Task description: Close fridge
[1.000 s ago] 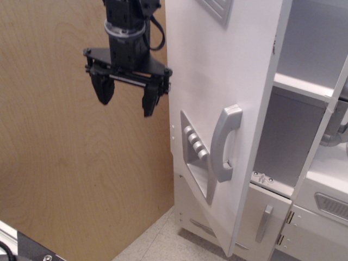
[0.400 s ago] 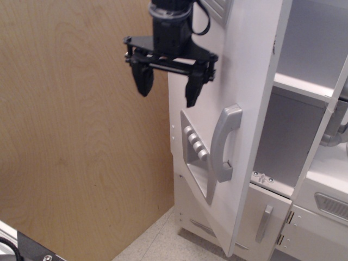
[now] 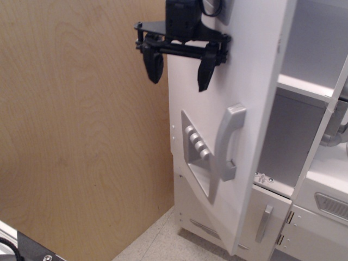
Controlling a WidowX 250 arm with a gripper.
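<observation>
The tall white wooden toy fridge fills the frame's right half, its big door with the curved grey handle swung open. The black pincer, spread wide and empty, hangs at upper centre against the door; closing is apparently all left to do.

A large plywood panel with pale wood grain is seen to the left of the tool and below it, filling most of that side. A speckled floor is seen well below the tool. Far below and to the right, a shorter white door with a small grey handle is visible. Further right and low, a white unit with a grey vent is partly shown. A black edge is seen at lower left.
</observation>
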